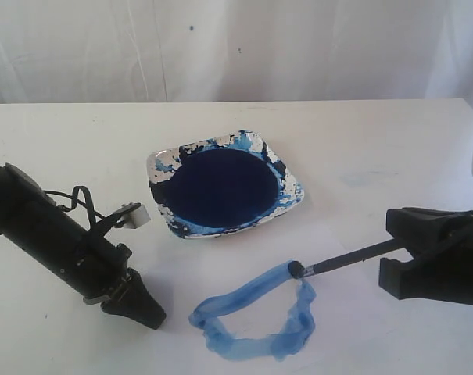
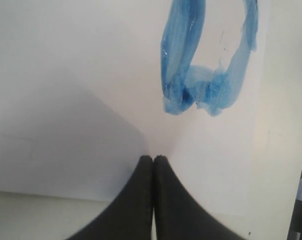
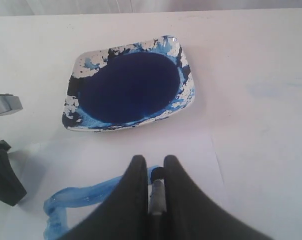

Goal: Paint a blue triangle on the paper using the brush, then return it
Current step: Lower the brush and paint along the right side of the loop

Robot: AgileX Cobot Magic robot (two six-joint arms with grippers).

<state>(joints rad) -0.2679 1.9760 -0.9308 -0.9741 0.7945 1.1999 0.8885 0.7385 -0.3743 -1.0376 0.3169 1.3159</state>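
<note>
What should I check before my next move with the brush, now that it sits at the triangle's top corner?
1. Grip: right gripper is closed on the brush handle. Ok.
2. Outline: blue triangle reads as a loop, but the brush tip covers the last join. Cannot tell.
3. Left gripper: shut, beside the triangle, apart from the wet paint. Ok.
4. Paper: lies flat, no curl visible. Ok.
5. Way to the dish: nothing stands between it and the brush tip. Ok.
6. Return spot: no brush rest in view other than the dish. Cannot tell.
</note>
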